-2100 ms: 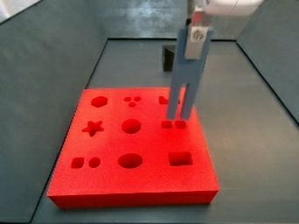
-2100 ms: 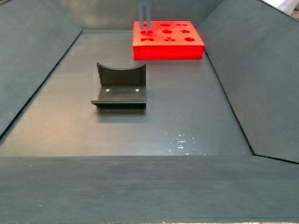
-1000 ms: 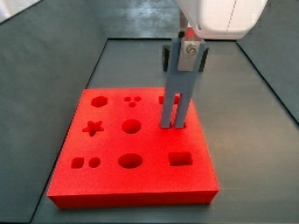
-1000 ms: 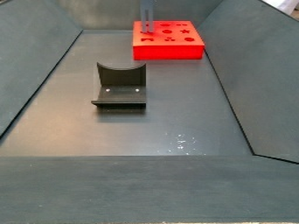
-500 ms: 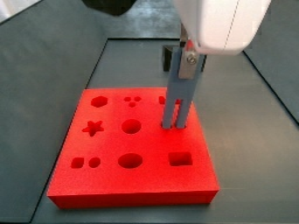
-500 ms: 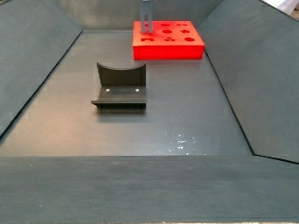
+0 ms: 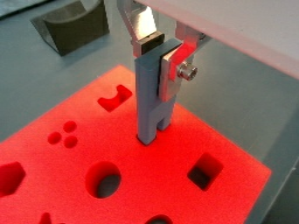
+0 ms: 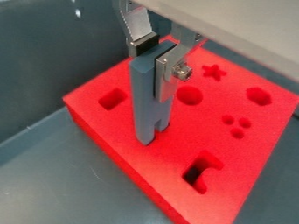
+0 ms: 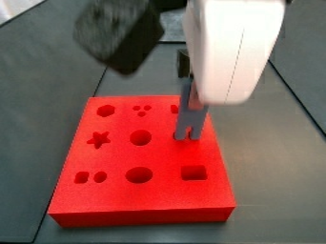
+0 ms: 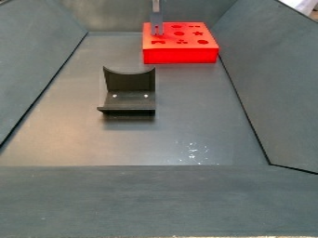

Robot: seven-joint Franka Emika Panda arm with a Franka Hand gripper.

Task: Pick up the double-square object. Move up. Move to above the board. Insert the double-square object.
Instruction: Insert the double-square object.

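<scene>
The double-square object (image 7: 152, 98) is a slender grey-blue bar standing upright. My gripper (image 7: 159, 58) is shut on its upper end, one silver finger on each side; the same grip shows in the other wrist view (image 8: 156, 58). The bar's two prongs (image 8: 147, 131) are in the red board (image 8: 271, 133) near one long edge. I cannot tell how deep they sit. In a side view the bar (image 9: 188, 114) stands at the board's (image 9: 152, 197) right middle, under the white gripper body (image 9: 192, 82). In the far side view the bar (image 10: 155, 13) rises from the board (image 10: 181, 53).
The dark fixture (image 10: 128, 91) stands on the grey floor in front of the board and also shows in a wrist view (image 7: 73, 26). Grey sloped walls (image 10: 37, 84) enclose the bin. The board has star, circle, hexagon and square cut-outs.
The gripper has come down with the bar. The prongs have dropped from just above the board into two of its holes. The white gripper body now fills more of the side view.
</scene>
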